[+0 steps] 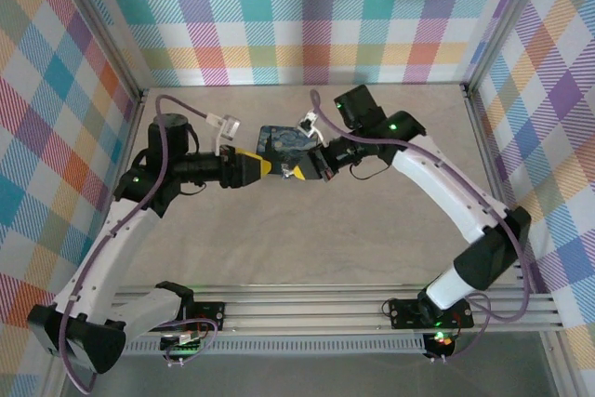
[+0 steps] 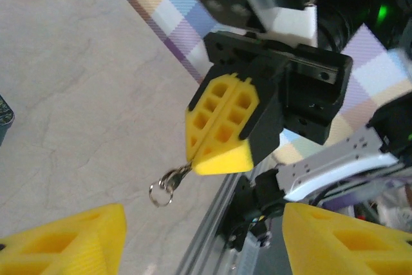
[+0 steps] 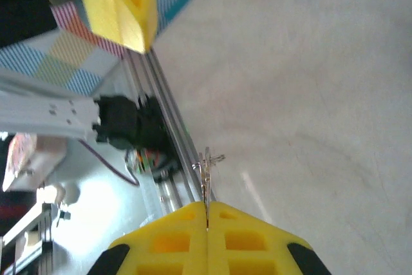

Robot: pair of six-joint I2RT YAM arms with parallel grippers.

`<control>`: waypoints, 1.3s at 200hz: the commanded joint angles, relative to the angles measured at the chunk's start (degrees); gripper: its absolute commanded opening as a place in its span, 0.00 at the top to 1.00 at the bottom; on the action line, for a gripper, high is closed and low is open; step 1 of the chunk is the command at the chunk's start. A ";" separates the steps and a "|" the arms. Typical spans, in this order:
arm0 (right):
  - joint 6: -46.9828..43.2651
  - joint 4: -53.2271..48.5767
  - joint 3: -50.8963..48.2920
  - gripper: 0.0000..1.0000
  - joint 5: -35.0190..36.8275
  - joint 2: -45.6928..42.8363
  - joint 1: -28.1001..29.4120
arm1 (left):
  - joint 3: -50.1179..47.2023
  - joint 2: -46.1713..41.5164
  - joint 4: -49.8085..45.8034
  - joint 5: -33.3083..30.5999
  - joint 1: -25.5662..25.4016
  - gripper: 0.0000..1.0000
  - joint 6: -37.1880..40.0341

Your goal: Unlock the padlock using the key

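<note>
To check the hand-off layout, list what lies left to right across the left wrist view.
Dark blue-green object at the left edge → small metal key ring, dangling → right gripper, yellow wedge fingers shut → green indicator light.

R gripper [image 3: 207, 216] fingers [image 3: 248, 241] pinch key [image 3: 206, 170] edge-on, w/ pale tabletop [image 3: 309, 94] behind.

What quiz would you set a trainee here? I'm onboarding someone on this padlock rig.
1. True or false: the right gripper has its fingers shut on the key.
2. The left gripper is: A) open, B) shut on the key, C) shut on a cable.
3. Fill in: in the top view, the blue object just beyond both grippers is the ____.
Key: 1 true; 2 A; 3 patterned case.
</note>
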 commanded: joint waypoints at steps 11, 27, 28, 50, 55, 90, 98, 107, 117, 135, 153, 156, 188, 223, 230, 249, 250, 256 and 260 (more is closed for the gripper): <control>-12.17 -13.27 6.61 1.00 -3.69 4.35 -0.27 | 0.35 1.85 -0.81 1.27 -3.88 0.36 10.73; -12.98 -14.44 8.79 1.00 -6.15 6.48 -0.25 | 0.18 4.05 -2.37 1.34 -4.88 0.34 11.82; -13.02 -14.46 8.88 1.00 -6.22 6.59 -0.26 | 0.18 4.20 -2.40 1.41 -4.91 0.34 11.87; -13.70 -15.48 10.85 1.00 -7.67 8.40 -0.27 | 0.05 7.46 -5.57 2.09 -5.03 0.37 14.17; -13.86 -15.49 10.91 1.00 -7.94 8.47 -0.27 | -0.22 7.97 -5.99 2.22 -5.03 0.38 14.80; -12.82 -12.63 9.40 1.00 -11.61 8.38 -0.21 | -1.41 11.16 -3.99 10.48 -3.48 0.54 12.74; -12.70 -12.45 9.42 1.00 -12.02 8.32 -0.27 | -1.19 11.66 -4.41 11.78 -3.30 0.61 12.96; -12.81 -12.16 9.25 1.00 -12.01 8.13 -0.27 | -0.92 11.95 -5.19 12.73 -3.12 0.70 13.59; -12.96 -12.11 9.01 1.00 -11.74 7.85 -0.27 | -0.54 12.27 -6.17 13.67 -2.92 0.83 14.25; -12.92 -11.78 8.47 1.00 -12.23 7.58 -0.53 | 0.41 13.00 -9.59 14.89 -2.84 1.00 16.43; -9.89 -8.72 6.45 1.00 -12.09 6.64 -1.26 | -0.25 12.75 -10.05 14.13 -2.80 1.00 16.41; -8.65 -7.54 5.85 0.97 -11.76 6.25 -1.57 | -0.41 12.60 -9.85 13.71 -2.82 1.00 16.18; 18.93 22.24 -12.59 0.46 -4.94 -4.49 -5.33 | -5.58 9.87 0.25 6.08 -2.76 1.00 6.95; 46.71 57.59 -34.98 0.41 1.36 -14.46 -5.56 | -12.25 6.31 17.53 -0.54 -2.92 1.00 -5.24; 48.92 60.02 -36.45 0.42 2.02 -14.80 -5.02 | -13.42 5.68 20.39 -1.35 -3.05 1.00 -7.17; 49.95 60.67 -37.13 0.43 4.85 -14.76 -2.18 | -14.88 4.34 24.60 -2.97 -3.57 1.00 -9.61; 49.95 60.66 -37.11 0.43 4.95 -14.71 -2.06 | -14.95 4.26 24.66 -3.03 -3.60 1.00 -9.60; 50.24 60.78 -36.92 0.44 5.38 -14.36 -1.20 | -15.08 3.86 25.02 -3.17 -3.75 1.00 -9.65; 50.64 60.97 -36.79 0.44 5.57 -14.07 -0.77 | -15.15 3.64 25.15 -3.23 -3.80 1.00 -9.58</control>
